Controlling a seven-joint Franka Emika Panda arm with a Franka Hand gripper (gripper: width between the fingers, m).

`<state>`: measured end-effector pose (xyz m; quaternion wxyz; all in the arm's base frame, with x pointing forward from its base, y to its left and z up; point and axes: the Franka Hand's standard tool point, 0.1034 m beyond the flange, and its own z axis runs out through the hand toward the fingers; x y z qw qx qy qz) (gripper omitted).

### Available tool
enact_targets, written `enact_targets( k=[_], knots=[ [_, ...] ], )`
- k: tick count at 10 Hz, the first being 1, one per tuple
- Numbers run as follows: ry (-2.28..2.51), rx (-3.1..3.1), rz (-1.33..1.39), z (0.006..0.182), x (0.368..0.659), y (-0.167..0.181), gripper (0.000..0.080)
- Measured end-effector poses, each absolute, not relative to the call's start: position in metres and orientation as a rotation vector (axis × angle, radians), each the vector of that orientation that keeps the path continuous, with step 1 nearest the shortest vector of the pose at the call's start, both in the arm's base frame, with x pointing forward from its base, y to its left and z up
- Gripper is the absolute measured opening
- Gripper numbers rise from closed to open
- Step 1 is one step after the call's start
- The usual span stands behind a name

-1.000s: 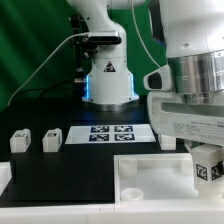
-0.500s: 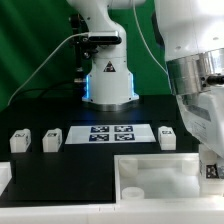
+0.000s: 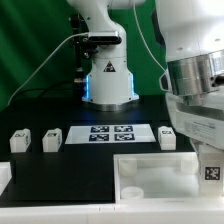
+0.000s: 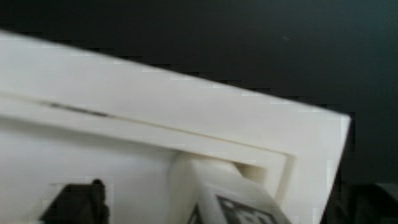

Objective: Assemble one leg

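One leg (image 3: 211, 171), a small white block with a black-and-white tag, stands at the corner of the large white tabletop (image 3: 150, 172) on the exterior view's right. My gripper (image 3: 204, 152) hangs right over it with its jaws either side of the leg. In the wrist view the leg (image 4: 231, 196) rises from the tabletop's corner (image 4: 160, 120). One dark finger (image 4: 75, 200) stands well apart from the leg; the other finger is lost against the black table. The jaws look spread, not pressed on the leg.
Three more legs stand on the black table: two at the exterior view's left (image 3: 20, 140) (image 3: 52, 138), one at the right (image 3: 168, 137). The marker board (image 3: 108, 133) lies between them. The arm's base (image 3: 108, 75) stands behind.
The gripper's body has turned and shifted slightly to the exterior view's right above the leg. The leg has turned, its tag now facing the exterior camera squarely, but has hardly moved from its place.
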<state>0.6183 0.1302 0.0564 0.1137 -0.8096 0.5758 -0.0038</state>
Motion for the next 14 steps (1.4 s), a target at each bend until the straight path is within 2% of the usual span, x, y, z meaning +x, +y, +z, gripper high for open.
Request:
enact_targets(
  k=[3, 7, 9, 11, 13, 14],
  knots=[
    [1.097, -2.765, -0.034, 0.063, 0.622, 0.126, 0.0648],
    [0.481, -2.959, -0.091, 0.062, 0.622, 0.121, 0.0648],
    [0.094, -3.066, -0.120, 0.067, 0.629, 0.118, 0.0648],
    [0.141, -3.061, -0.116, 0.065, 0.627, 0.116, 0.0648],
    [0.320, -3.041, -0.109, 0.065, 0.627, 0.117, 0.0381],
    [0.464, -3.018, -0.102, 0.065, 0.627, 0.117, 0.0290]
  ],
)
